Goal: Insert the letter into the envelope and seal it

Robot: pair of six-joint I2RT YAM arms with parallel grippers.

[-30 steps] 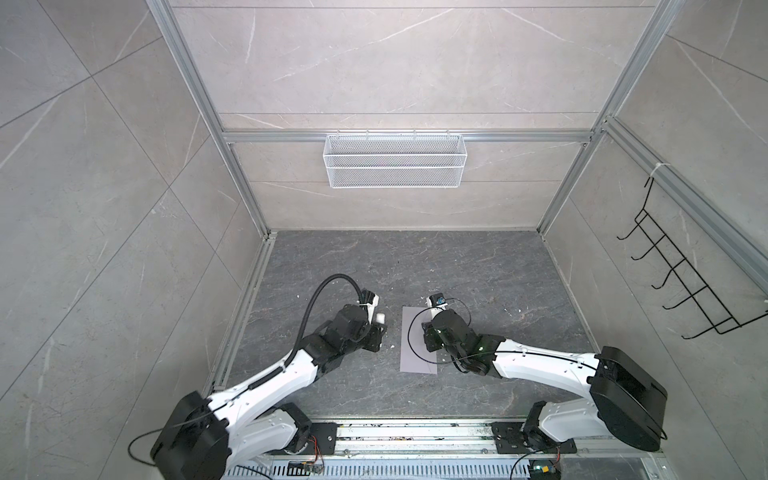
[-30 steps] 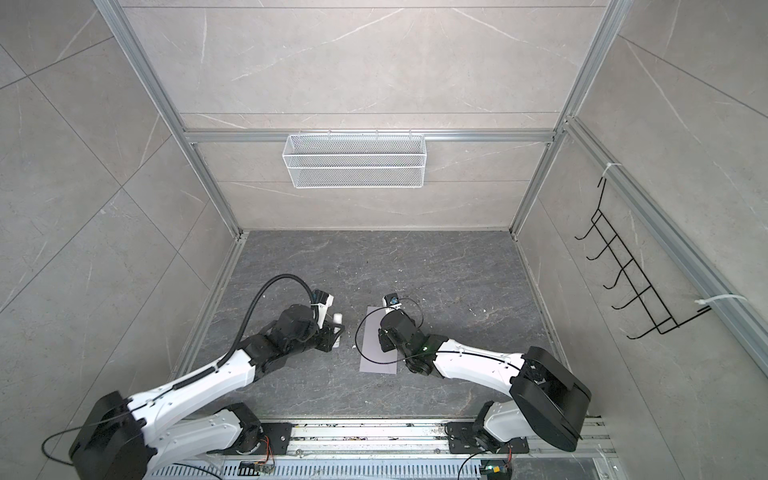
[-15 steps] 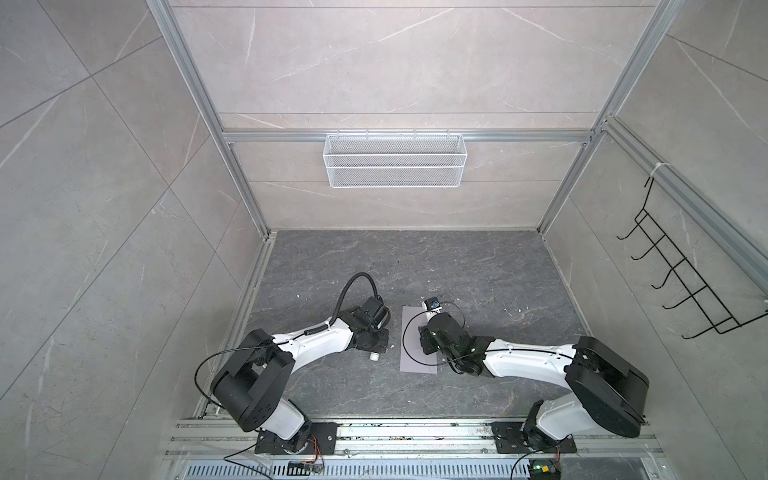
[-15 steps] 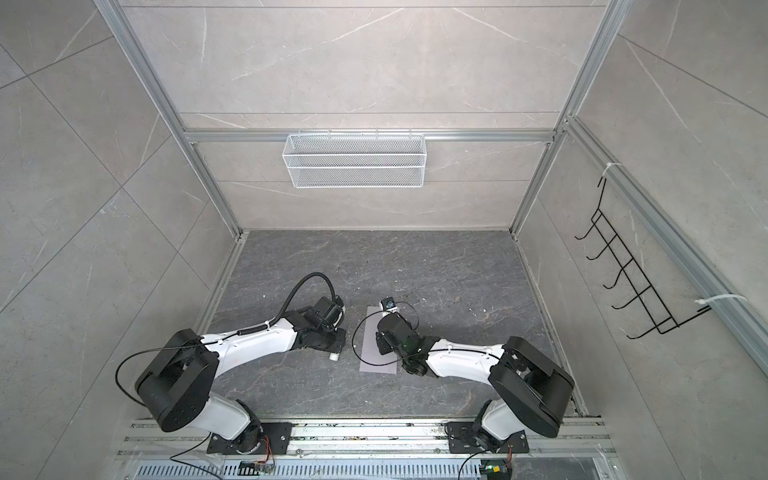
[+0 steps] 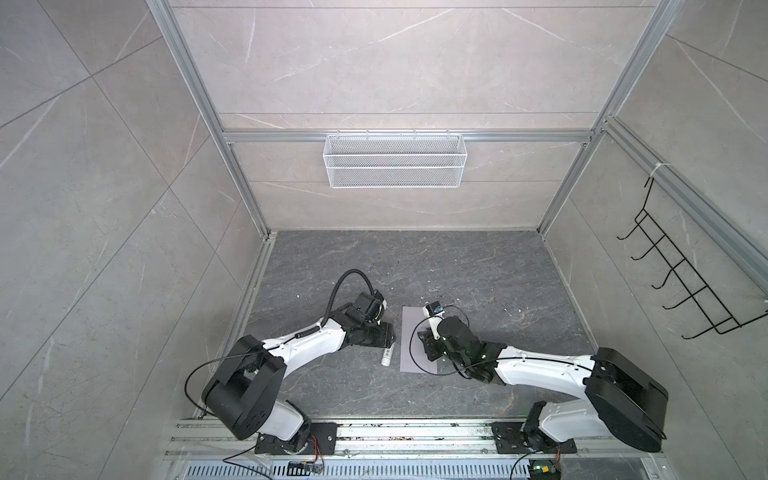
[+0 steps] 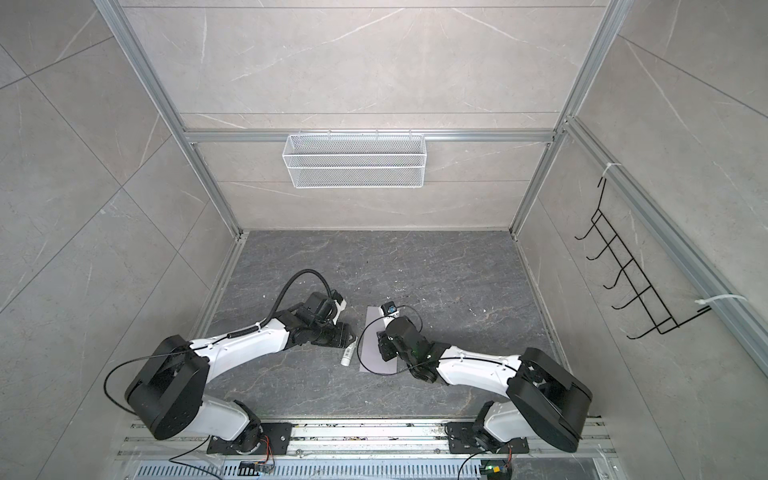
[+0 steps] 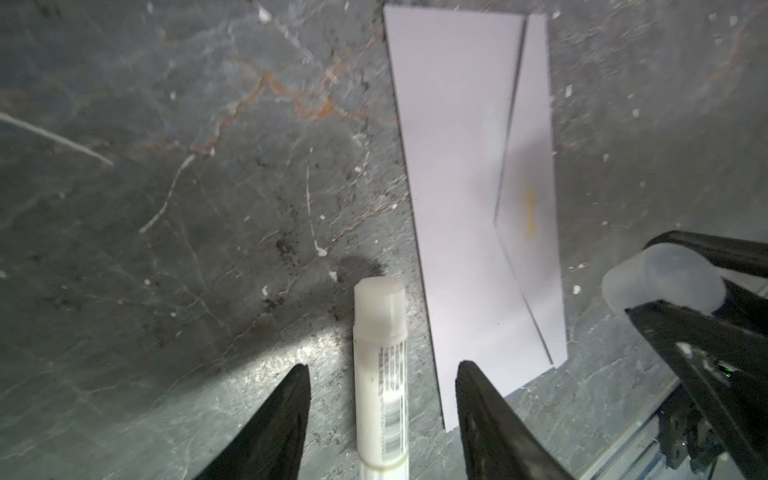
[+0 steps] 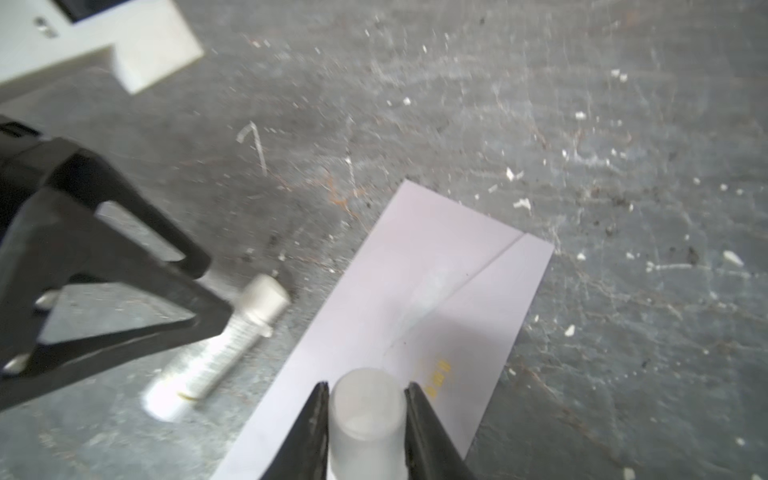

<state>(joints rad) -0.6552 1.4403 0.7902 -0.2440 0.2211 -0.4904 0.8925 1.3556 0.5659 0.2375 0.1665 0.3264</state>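
The lavender-grey envelope (image 5: 409,328) (image 6: 370,355) lies flat on the dark table, its pointed flap folded down and the orange mark showing (image 7: 465,166) (image 8: 457,270). The letter is out of view. A white glue stick (image 5: 387,356) (image 7: 380,332) lies on the table along the envelope's left edge. My left gripper (image 7: 382,366) (image 5: 385,333) is open, its fingers straddling the stick without touching it. My right gripper (image 8: 366,386) (image 5: 428,338) hovers over the envelope, shut on a translucent white cap (image 8: 365,411) (image 7: 660,282).
A white wire basket (image 5: 395,166) hangs on the back wall and a black hook rack (image 5: 685,291) on the right wall. Metal rails (image 5: 415,432) run along the front edge by both arm bases. Small white specks dot the table.
My left gripper has opened and let go of the glue stick, which now lies on the table beside the envelope. The right gripper has kept its grip on the cap and barely moved.
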